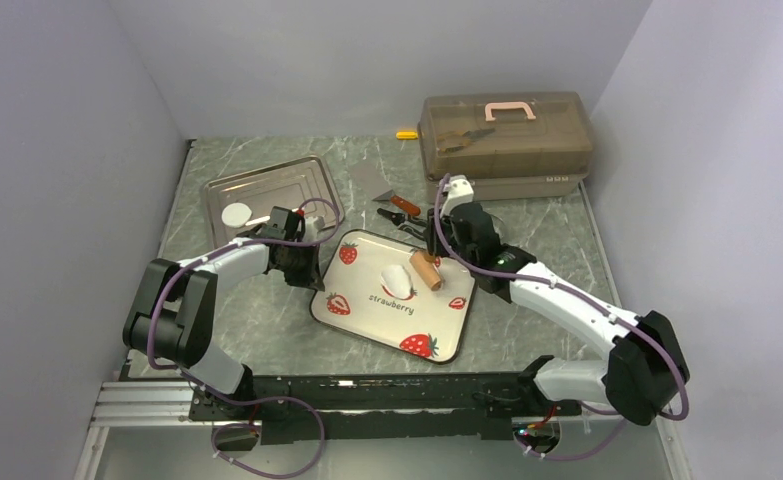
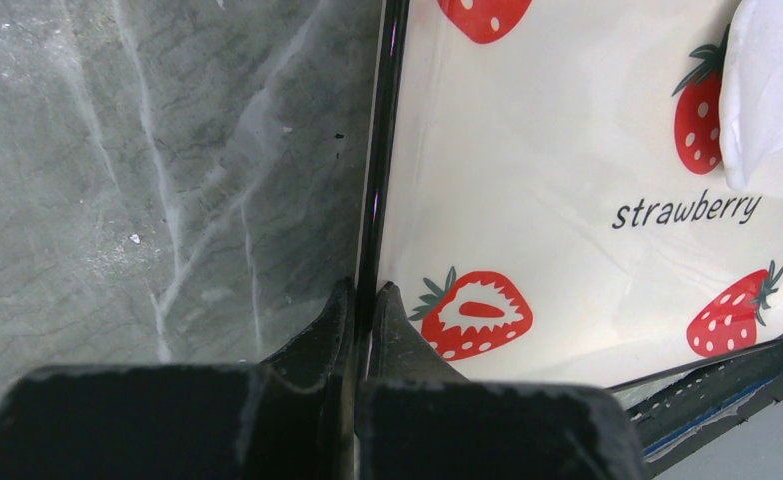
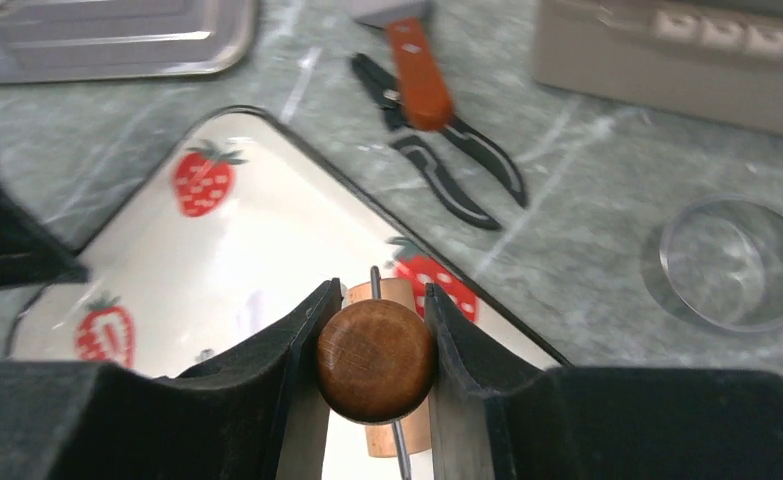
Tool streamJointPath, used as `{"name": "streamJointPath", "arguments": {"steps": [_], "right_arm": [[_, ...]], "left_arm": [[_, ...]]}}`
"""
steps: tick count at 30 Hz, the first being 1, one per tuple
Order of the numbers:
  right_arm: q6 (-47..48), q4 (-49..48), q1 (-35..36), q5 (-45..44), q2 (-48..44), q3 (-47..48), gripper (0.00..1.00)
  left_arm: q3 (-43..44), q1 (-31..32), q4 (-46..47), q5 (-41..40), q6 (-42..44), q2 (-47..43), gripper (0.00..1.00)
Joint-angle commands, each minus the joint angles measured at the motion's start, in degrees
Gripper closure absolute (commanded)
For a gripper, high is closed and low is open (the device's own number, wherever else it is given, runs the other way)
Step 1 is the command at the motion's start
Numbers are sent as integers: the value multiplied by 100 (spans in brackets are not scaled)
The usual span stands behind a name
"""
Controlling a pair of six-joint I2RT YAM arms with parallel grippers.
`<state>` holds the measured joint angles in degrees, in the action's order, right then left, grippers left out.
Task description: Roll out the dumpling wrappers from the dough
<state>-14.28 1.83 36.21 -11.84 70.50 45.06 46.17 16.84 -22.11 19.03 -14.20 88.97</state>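
Note:
A white lump of dough (image 1: 395, 281) lies in the middle of the strawberry plate (image 1: 362, 310); it also shows in the left wrist view (image 2: 767, 90). A flat round white wrapper (image 1: 236, 214) lies in the metal tray (image 1: 297, 180). My right gripper (image 1: 433, 247) is shut on the dark wooden handle (image 3: 376, 360) of the brown roller (image 1: 426, 270), whose cylinder rests on the plate beside the dough. My left gripper (image 1: 312, 275) is shut on the plate's black left rim (image 2: 372, 200), one finger inside, one outside.
Black pliers (image 1: 399, 218) and a scraper with an orange handle (image 1: 403, 204) lie behind the plate. A clear glassy ring (image 3: 735, 262) sits right of the plate. A brown toolbox (image 1: 505, 140) stands at the back right, a small yellow item (image 1: 406, 134) beside it.

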Motion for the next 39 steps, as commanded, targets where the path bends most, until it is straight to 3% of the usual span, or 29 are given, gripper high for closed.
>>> {"name": "streamJointPath", "arguments": {"steps": [1,8,16,24,30,39], "right_arm": [[158,1,600,347,-150,760,100],[-222,-683,748,369,478,412,100],[-245,-260,468,-351,690,-173,100],[-413,147,444,-908,-156,-1074,100],[-189,523,380,-1036,-560,-745,100],[308,86,607,168,-346,909,100]], "left_arm": [[-33,-84,6,-459,117,-47,100],[-55,-84,26,-469,117,-114,100],[-41,-85,21,-469,119,-96,100],[-23,-93,6,-438,115,-29,100],[-12,-94,-4,-435,110,7,100],[-38,-93,9,-455,119,-81,100]]}}
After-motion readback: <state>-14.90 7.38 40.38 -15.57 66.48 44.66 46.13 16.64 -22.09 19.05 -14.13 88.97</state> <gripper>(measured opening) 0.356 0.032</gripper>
